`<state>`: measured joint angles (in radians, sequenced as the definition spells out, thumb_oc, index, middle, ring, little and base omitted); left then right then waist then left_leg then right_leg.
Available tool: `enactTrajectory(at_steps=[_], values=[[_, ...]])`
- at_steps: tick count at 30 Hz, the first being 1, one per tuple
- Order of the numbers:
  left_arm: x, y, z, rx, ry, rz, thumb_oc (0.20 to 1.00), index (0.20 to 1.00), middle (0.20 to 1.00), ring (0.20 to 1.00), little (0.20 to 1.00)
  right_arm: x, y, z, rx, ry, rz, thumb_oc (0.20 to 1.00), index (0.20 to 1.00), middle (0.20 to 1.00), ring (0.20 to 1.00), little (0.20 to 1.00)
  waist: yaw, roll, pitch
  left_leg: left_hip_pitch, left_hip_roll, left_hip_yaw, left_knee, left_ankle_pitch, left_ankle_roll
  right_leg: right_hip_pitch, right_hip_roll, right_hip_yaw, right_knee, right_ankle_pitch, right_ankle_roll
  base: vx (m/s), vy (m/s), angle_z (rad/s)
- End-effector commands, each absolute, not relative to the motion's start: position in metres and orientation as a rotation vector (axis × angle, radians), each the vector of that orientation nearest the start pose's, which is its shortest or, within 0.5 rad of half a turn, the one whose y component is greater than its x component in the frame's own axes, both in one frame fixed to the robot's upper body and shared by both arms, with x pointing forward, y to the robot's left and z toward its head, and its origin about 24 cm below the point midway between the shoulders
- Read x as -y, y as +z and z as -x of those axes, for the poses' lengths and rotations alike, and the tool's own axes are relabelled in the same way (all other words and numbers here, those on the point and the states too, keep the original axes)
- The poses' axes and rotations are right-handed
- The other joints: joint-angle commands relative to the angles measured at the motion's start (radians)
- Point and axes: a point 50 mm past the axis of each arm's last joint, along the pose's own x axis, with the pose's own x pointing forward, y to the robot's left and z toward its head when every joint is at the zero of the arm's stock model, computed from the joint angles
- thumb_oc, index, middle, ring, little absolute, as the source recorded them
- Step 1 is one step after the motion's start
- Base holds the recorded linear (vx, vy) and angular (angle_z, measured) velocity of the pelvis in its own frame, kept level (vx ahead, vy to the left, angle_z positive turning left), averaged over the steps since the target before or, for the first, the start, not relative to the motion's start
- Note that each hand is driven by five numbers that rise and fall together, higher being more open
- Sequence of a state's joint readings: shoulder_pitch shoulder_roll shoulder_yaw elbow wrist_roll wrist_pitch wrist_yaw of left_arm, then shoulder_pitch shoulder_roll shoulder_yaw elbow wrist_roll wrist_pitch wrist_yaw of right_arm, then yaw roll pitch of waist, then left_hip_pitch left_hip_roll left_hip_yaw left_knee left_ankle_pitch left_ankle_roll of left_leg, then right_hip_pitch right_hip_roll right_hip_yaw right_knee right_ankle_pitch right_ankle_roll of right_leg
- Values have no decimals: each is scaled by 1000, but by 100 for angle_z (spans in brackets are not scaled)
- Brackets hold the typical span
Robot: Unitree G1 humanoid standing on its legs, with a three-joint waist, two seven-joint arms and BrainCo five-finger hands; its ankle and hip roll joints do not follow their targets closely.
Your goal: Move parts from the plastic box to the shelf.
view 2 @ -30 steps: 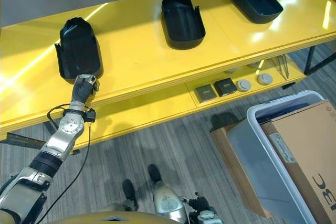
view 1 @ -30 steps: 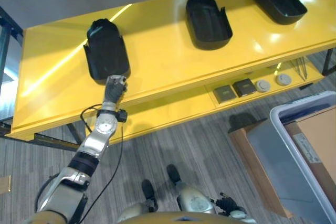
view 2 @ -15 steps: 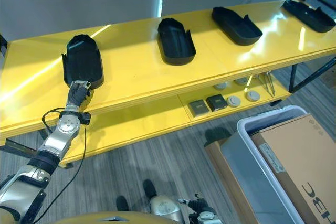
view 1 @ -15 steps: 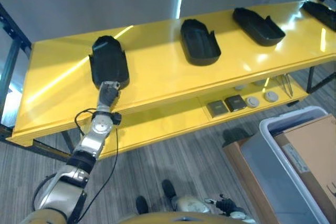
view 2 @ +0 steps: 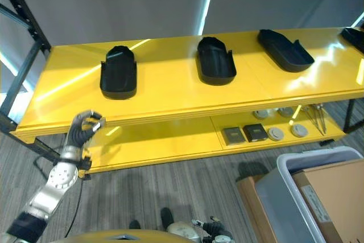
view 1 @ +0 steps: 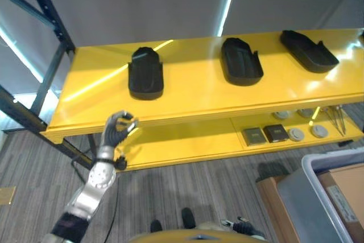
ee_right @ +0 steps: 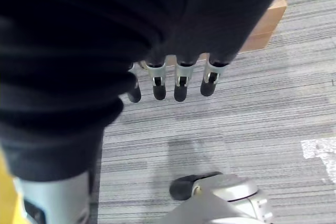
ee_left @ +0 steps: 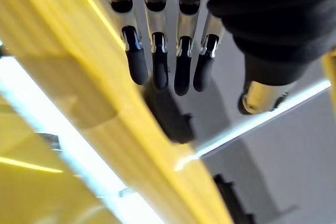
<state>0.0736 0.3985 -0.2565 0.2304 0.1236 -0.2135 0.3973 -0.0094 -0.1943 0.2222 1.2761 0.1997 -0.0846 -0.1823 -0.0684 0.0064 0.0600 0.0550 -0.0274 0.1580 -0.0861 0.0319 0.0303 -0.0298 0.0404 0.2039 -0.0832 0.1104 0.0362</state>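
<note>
Three black moulded parts lie on the yellow shelf (view 1: 193, 92): one at the left (view 1: 145, 74), one in the middle (view 1: 241, 62), one at the right (view 1: 307, 51). A further part (view 2: 358, 35) shows at the far right edge. My left hand (view 1: 116, 131) hangs in front of the shelf's front edge, below and left of the leftmost part, apart from it. Its fingers (ee_left: 157, 61) are loosely bent and hold nothing. My right hand (ee_right: 178, 82) hangs relaxed over the grey carpet, with nothing in it. The plastic box (view 2: 301, 160) stands on the floor at the lower right.
A cardboard carton (view 2: 335, 192) lies in the plastic box. The lower shelf carries two dark square pieces (view 1: 253, 135) and round discs (view 1: 296, 134). A dark blue rack post (view 1: 45, 15) rises at the shelf's left end.
My left hand has let go of the leftmost part and drawn back down in front of the shelf edge. The part stays on the shelf. The camera has shifted.
</note>
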Motion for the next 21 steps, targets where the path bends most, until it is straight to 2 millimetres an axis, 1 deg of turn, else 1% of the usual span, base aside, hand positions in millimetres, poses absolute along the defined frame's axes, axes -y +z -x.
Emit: enactTrajectory(at_steps=[1, 2, 3, 4, 5, 6, 7, 8, 9, 10, 11, 12, 13, 14, 15, 16, 18, 19, 20, 21], values=[[-197, 3, -236, 46, 81, -636, 1000, 1000, 1000, 1000, 1000, 213, -168, -81, -1205, -291, 204, 1000, 1000, 1000, 1000, 1000, -6, -45, -17, 12, 76, -80, 20, -84, -60, 28, -123, 14, 34, -101, 99, 6, 16, 27], [-206, -26, -223, -90, 87, -696, 1000, 1000, 1000, 1000, 1000, 214, -167, -82, -1202, -300, 213, 1000, 1000, 1000, 1000, 1000, 2, -44, -20, 14, 76, -87, 15, -82, -61, 36, -129, 4, 31, -105, 99, 12, 17, 30], [-210, -42, -215, -173, 85, -729, 1000, 1000, 1000, 1000, 1000, 215, -167, -83, -1200, -301, 222, 1000, 1000, 1000, 1000, 1000, 4, -43, -22, 15, 76, -90, 12, -81, -61, 38, -131, -1, 28, -106, 98, 11, 13, 30], [-210, -43, -215, -172, 85, -729, 1000, 1000, 1000, 1000, 1000, 215, -167, -83, -1200, -302, 222, 1000, 1000, 1000, 1000, 1000, 4, -42, -22, 15, 76, -91, 12, -81, -61, 39, -132, -3, 27, -106, 98, 12, 3, 12], [-224, -71, -195, -352, 185, -712, 1000, 1000, 1000, 1000, 1000, 217, -166, -83, -1197, -290, 254, 1000, 1000, 1000, 1000, 1000, 11, -42, -23, 16, 77, -94, 12, -78, -62, 45, -134, -11, 24, -106, 96, 7, -1, 13], [-224, -71, -195, -351, 186, -711, 1000, 1000, 1000, 1000, 1000, 217, -166, -83, -1197, -290, 255, 1000, 1000, 1000, 1000, 1000, 10, -42, -23, 16, 77, -95, 12, -78, -62, 45, -134, -12, 24, -106, 96, 16, 2, 18], [-235, -98, -168, -539, 268, -701, 1000, 1000, 1000, 1000, 1000, 218, -166, -83, -1201, -276, 288, 1000, 1000, 1000, 1000, 1000, 14, -42, -24, 18, 77, -97, 9, -75, -63, 49, -134, -17, 22, -106, 95, 11, 3, 16], [-235, -99, -168, -539, 269, -700, 1000, 1000, 1000, 1000, 1000, 219, -166, -83, -1201, -276, 289, 1000, 1000, 1000, 1000, 1000, 13, -41, -23, 19, 77, -98, 9, -76, -63, 51, -134, -18, 21, -106, 95, 25, 7, 11], [-244, -121, -142, -732, 374, -650, 1000, 1000, 1000, 1000, 1000, 220, -166, -82, -1213, -249, 329, 1000, 1000, 1000, 1000, 1000, 11, -39, -23, 25, 79, -96, 8, -75, -64, 56, -134, -22, 19, -108, 93, 12, 2, 3], [-244, -121, -142, -731, 374, -650, 1000, 1000, 1000, 1000, 1000, 220, -166, -83, -1212, -249, 329, 1000, 1000, 1000, 1000, 1000, 11, -39, -25, 21, 79, -96, 7, -73, -65, 52, -134, -22, 19, -106, 93, 0, 0, 0], [-244, -127, -133, -786, 393, -612, 1000, 1000, 1000, 1000, 1000, 222, -166, -83, -1214, -240, 346, 1000, 1000, 1000, 1000, 1000, 9, -38, -26, 22, 80, -93, 6, -72, -66, 51, -133, -21, 19, -106, 93, 0, 0, 0], [-246, -143, -107, -957, 434, -523, 1000, 1000, 1000, 1000, 1000, 227, -165, -84, -1221, -220, 378, 1000, 1000, 1000, 1000, 1000, 2, -33, -28, 25, 83, -89, 3, -71, -68, 49, -131, -20, 19, -105, 91, 0, 0, 0], [-246, -143, -107, -956, 434, -522, 1000, 1000, 1000, 1000, 1000, 227, -165, -84, -1220, -220, 378, 1000, 1000, 1000, 1000, 1000, 2, -32, -27, 26, 83, -89, 3, -71, -68, 50, -131, -21, 19, -105, 91, 37, 20, 0], [-250, -151, -92, -1061, 467, -444, 1000, 1000, 1000, 1000, 1000, 228, -164, -85, -1223, -194, 405, 1000, 1000, 1000, 1000, 1000, -6, -29, -31, 29, 87, -83, -1, -71, -70, 49, -128, -18, 19, -105, 89, 0, 0, 0], [-250, -151, -92, -1061, 467, -444, 1000, 1000, 1000, 1000, 1000, 228, -164, -85, -1223, -194, 405, 1000, 1000, 1000, 1000, 1000, -6, -29, -31, 29, 87, -83, -1, -71, -71, 49, -128, -18, 19, -105, 89, 42, 23, -2], [-250, -157, -76, -1157, 440, -394, 1000, 1000, 1000, 1000, 1000, 232, -164, -86, -1228, -169, 426, 1000, 1000, 1000, 1000, 1000, -11, -23, -32, 31, 89, -79, -1, -72, -72, 50, -126, -17, 18, -105, 88, 18, 14, -4], [-250, -158, -75, -1161, 418, -403, 1000, 1000, 1000, 1000, 1000, 232, -164, -86, -1230, -154, 438, 1000, 1000, 1000, 1000, 1000, -13, -19, -32, 32, 90, -79, -1, -73, -73, 52, -126, -17, 17, -105, 87, 0, 0, 0], [-247, -160, -70, -1192, 374, -361, 1000, 1000, 1000, 1000, 1000, 232, -163, -88, -1231, -127, 455, 1000, 1000, 1000, 1000, 1000, -16, -13, -28, 34, 92, -77, -1, -74, -74, 54, -126, -19, 17, -105, 86, 32, 23, -1], [-246, -162, -67, -1212, 367, -322, 1000, 1000, 1000, 1000, 1000, 233, -163, -89, -1231, -117, 459, 1000, 1000, 1000, 1000, 1000, -16, -11, -26, 33, 92, -78, -1, -73, -75, 54, -126, -20, 18, -106, 85, 0, 0, 0], [-244, -163, -66, -1218, 377, -235, 1000, 1000, 1000, 1000, 1000, 234, -163, -90, -1231, -107, 464, 1000, 1000, 1000, 1000, 1000, -16, -9, -24, 32, 92, -79, -1, -73, -76, 54, -127, -21, 17, -106, 85, 0, 0, 0]])
